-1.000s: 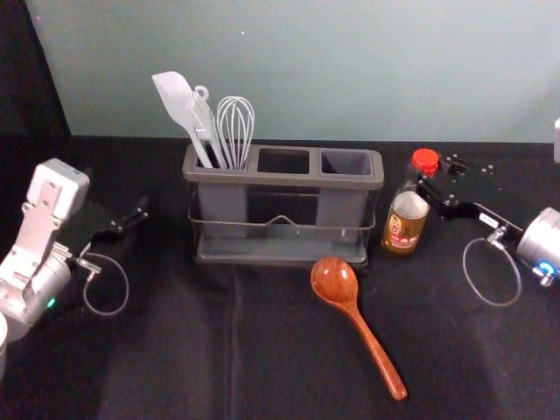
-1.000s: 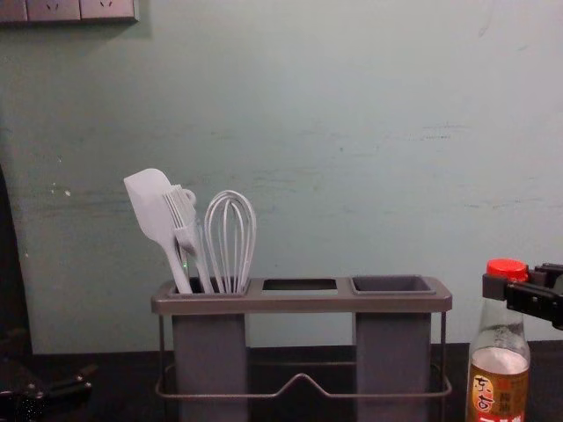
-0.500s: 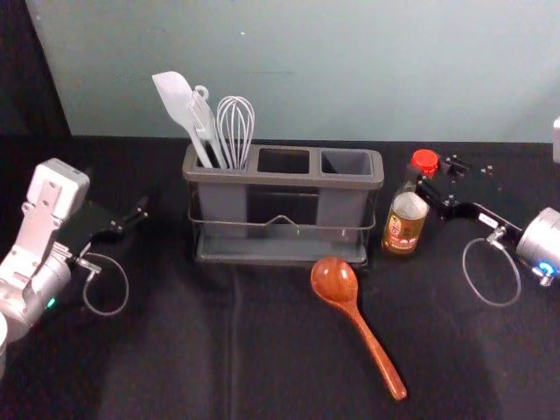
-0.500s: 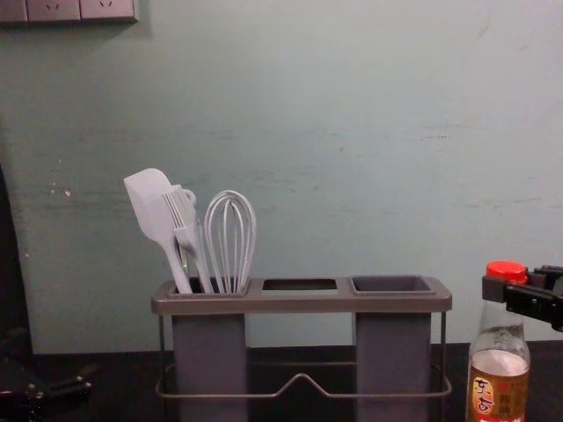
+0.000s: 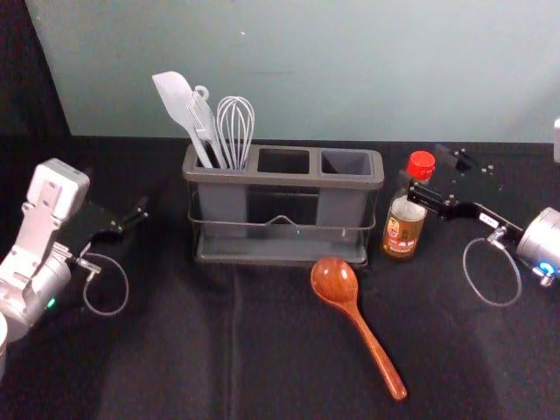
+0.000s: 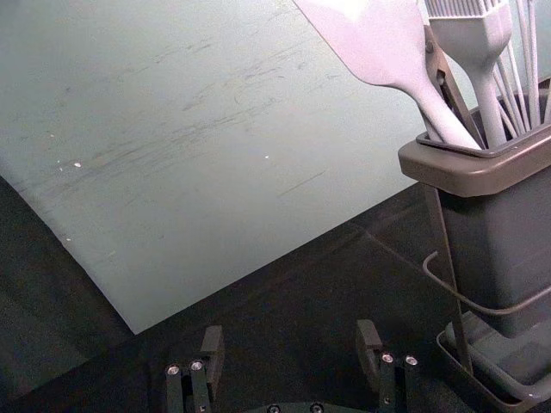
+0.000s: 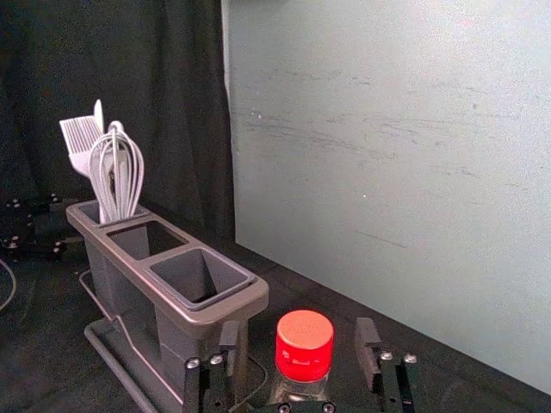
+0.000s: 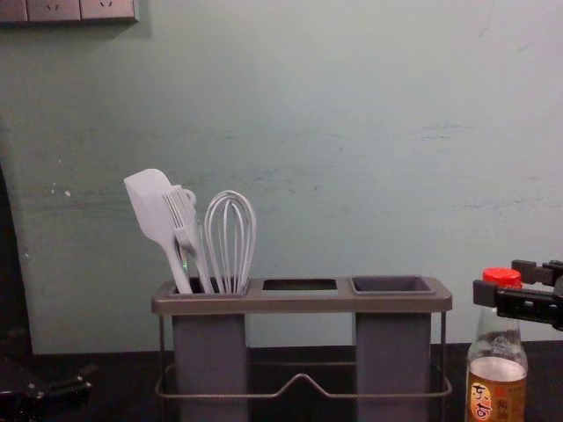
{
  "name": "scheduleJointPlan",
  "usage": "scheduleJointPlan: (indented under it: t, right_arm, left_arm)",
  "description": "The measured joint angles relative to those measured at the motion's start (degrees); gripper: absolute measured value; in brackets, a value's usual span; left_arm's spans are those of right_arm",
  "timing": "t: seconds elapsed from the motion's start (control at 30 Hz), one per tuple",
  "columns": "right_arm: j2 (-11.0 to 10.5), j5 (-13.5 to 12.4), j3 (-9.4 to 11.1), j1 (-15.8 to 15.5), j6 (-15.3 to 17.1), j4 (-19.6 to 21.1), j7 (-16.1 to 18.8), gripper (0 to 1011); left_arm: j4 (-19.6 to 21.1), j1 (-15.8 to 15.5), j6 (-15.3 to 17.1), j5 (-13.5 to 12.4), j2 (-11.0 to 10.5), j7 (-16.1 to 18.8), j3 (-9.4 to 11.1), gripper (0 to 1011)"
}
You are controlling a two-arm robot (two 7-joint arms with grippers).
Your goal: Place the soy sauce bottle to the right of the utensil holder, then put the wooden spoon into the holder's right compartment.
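Right wrist view: right gripper [image 7: 298,342] open, a finger to either side of the red cap [image 7: 304,346], soy sauce bottle [image 5: 404,229] upright just right of the utensil holder [image 5: 284,178]. Main hazard, in my judgement: a skewed withdrawal could catch the cap and tip the bottle, perhaps into the holder. Wooden spoon [image 5: 336,282] lies on the dark cloth [image 5: 175,350] before the holder; left gripper [image 6: 290,340] parked at the robot's left, fingers apart.
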State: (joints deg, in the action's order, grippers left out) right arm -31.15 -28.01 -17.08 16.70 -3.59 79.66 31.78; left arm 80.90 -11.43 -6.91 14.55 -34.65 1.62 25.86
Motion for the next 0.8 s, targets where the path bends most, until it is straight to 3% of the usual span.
scheduleJointPlan:
  t: [0.23,0.47,0.7,0.8]
  right_arm:
    - [0.0,0.0,0.0,0.0,0.0,0.0,0.0,997]
    - [0.0,0.0,0.0,0.0,0.0,0.0,0.0,1002]
    - [-1.2,1.1,1.4,-1.9,-0.5,4.1,-1.7,1002]
    - [-2.0,1.0,3.0,-3.8,-0.7,7.7,-2.7,1002]
  left_arm:
    - [0.0,0.0,0.0,0.0,0.0,0.0,0.0,1005]
    - [0.0,0.0,0.0,0.0,0.0,0.0,0.0,1005]
    - [0.0,0.0,0.0,0.0,0.0,0.0,0.0,1005]
    - [0.0,0.0,0.0,0.0,0.0,0.0,0.0,1005]
